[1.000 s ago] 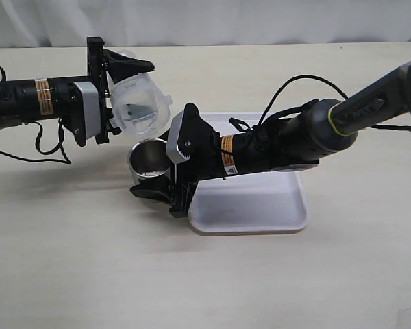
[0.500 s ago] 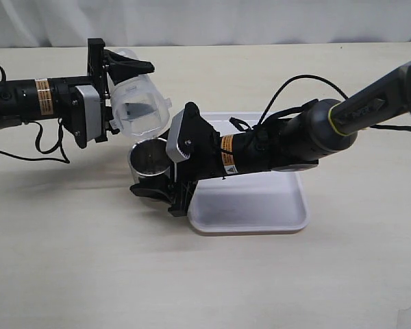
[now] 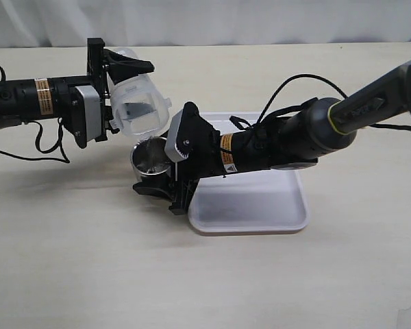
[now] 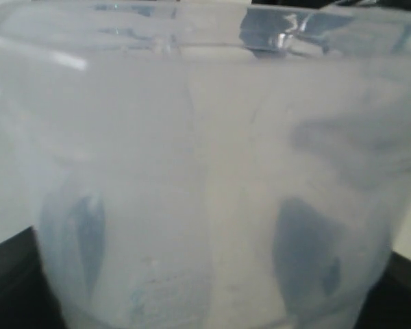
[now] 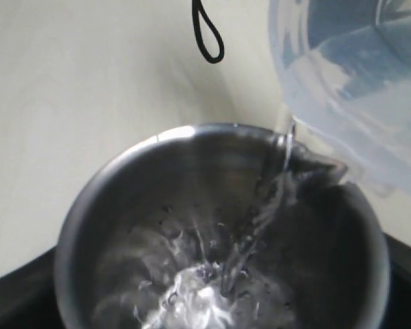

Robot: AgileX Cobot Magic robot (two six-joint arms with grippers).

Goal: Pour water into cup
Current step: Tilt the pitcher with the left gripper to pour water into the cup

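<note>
Water (image 5: 285, 154): thin stream falling from tilted plastic beaker (image 3: 138, 103) into steel cup (image 3: 148, 159), pooling at its bottom. Beaker mouth close over cup's rim. Left fingers (image 3: 127, 65): clamped on beaker, above cup. Right fingers (image 3: 154, 190): gripping cup. White tray (image 3: 260, 219): just beside cup, on table (image 3: 89, 260).

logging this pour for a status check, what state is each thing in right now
beaker: tipped mouth-down over the cup, pouring
water: thin stream off the beaker rim, splashing in the cup bottom
cup: upright, a little water inside
left gripper: shut on the beaker
right gripper: shut on the cup
tray: lying flat on the table
</note>
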